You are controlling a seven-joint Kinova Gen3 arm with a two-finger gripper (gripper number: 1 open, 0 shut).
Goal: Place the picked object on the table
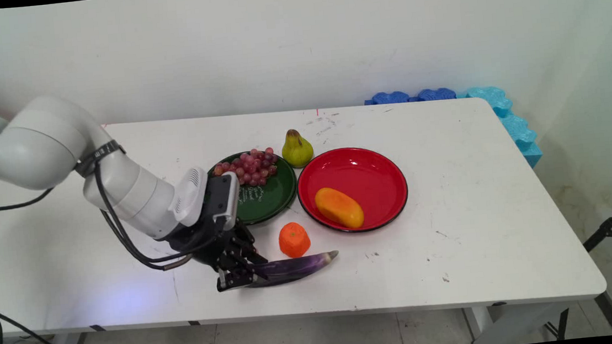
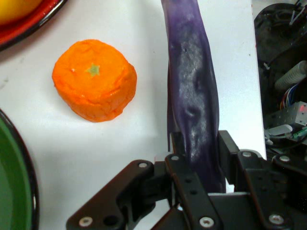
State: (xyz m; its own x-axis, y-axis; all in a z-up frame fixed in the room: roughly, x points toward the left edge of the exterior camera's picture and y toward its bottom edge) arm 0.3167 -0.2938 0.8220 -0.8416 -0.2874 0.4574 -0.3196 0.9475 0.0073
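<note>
Now your gripper has its fingers closed on the purple eggplant lying on the counter, beside the orange.

A long purple eggplant lies near the white table's front edge, its left end between the black two-finger gripper's fingers. Just behind it sits an orange tangerine-shaped fruit. Farther back, a dark green plate holding red grapes lies left of a red plate holding an orange-yellow mango; a green pear stands behind, between them.
</note>
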